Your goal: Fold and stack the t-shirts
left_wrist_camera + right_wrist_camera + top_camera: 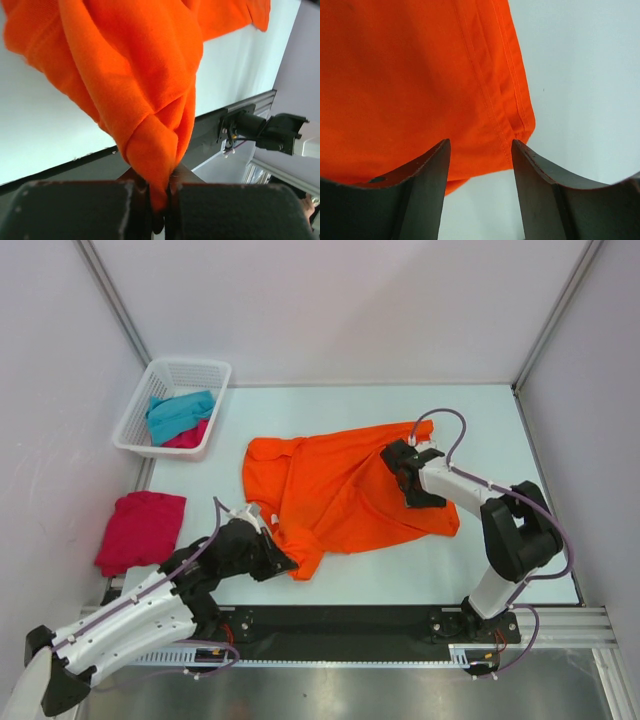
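Right now my left pincer [285, 562] is clamped on a bunched fold of the orange t-shirt [350, 490] at its near-left corner, close to the near edge of the tabletop [480, 420]. From my left wrist, the pincer [159, 200] has its jaws pressed together with a twisted tongue of orange cloth [140, 75] caught between them, and the rest rises and spreads away above. How deep the cloth reaches between the jaws I cannot make out, since the pads cover it.

My right pincer [408, 478] sits over the right part of the same shirt, jaws apart. From my right wrist, the pincer [480, 165] frames a stitched hem and a rounded corner of the orange shirt [410, 75], with bare tabletop [585, 75] just to the right. Whether the tips touch the cloth I cannot tell, as their depth relative to it is unclear in the view.

Seen from above, the shirt lies crumpled and spread across the middle of the tabletop, and my right arm covers part of its right edge. A crimson t-shirt [142, 528] lies folded in a neat square at the near left, well apart from both pincers. In the white basket [135, 445] at the far left, a teal t-shirt [180, 412] lies over a pink t-shirt [188, 436] that is mostly hidden.
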`<state>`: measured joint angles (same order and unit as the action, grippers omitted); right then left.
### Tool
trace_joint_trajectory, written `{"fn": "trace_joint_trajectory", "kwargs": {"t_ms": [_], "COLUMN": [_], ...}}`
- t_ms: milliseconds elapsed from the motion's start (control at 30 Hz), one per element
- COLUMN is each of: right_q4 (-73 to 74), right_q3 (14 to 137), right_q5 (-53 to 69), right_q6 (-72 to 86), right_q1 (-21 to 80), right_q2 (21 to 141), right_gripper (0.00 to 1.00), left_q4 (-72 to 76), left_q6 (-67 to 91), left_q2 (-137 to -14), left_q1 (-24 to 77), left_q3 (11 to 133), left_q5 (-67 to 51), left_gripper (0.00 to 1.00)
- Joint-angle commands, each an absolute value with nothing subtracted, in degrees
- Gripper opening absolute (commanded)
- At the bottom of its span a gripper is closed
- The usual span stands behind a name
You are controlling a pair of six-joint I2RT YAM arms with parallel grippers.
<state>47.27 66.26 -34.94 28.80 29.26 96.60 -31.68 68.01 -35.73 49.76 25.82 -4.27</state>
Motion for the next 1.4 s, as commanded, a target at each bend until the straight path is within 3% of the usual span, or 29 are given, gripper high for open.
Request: {"fn": "trace_joint_trajectory", "kwargs": {"t_ms": [0, 167, 400, 1033, 1367], "right_q4": [48.7, 50.6, 53.7, 51.9, 45.1], "right_q3": [62.1, 56.0, 55.3, 54.1, 54.1], "right_q5": [-33.8, -33.3, -31.5, -27.2, -20.7], "right_q6": [31.6, 33.1, 34.9, 35.8, 36.9], "right_q1": [29.4, 29.6, 29.6, 29.8, 28.3], "right_q2": [92.9, 87.7, 82.9, 85.2, 92.3], "right_gripper": [0.58, 0.58, 0.59, 0.57, 0.55], "left_q4": [-34.2, -34.5, -33.9, -37.6, -44.3], "left_q6": [66.6, 62.7, 60.2, 59.1, 58.7], "left_q2": [-34.4, -33.3, -34.0, -30.4, -26.3], "left_q1": [45.3, 38.1, 35.6, 33.7, 33.7], "left_q3": [27.9, 27.7, 27.4, 30.1, 32.1], "left_q5": [-4.6, -8.3, -10.0, -10.8, -8.3], "left_gripper": [0.01, 0.0, 0.0, 0.0, 0.0]}}
